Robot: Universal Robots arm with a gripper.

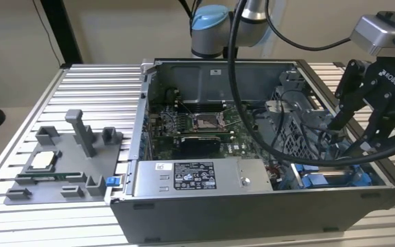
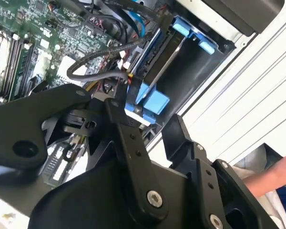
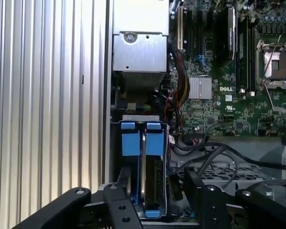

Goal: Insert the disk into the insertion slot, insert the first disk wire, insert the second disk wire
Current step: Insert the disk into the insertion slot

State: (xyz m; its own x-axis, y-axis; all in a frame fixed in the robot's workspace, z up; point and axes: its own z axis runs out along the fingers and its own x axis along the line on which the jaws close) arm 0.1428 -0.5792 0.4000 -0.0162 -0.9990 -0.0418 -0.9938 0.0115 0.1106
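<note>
Black gripper is spreading its fingers wide, straddling the disk's near end without clamping it. The open computer case is lying on its side, probably to give reach from above. Inside the case, beside the power-supply box, the disk is standing on edge in the slot, which is taking it edgewise. Loose wires are looping near it. The exterior view is adding a parts tray beside the case, and the second wrist view is catching a person's arm outside it.
</note>
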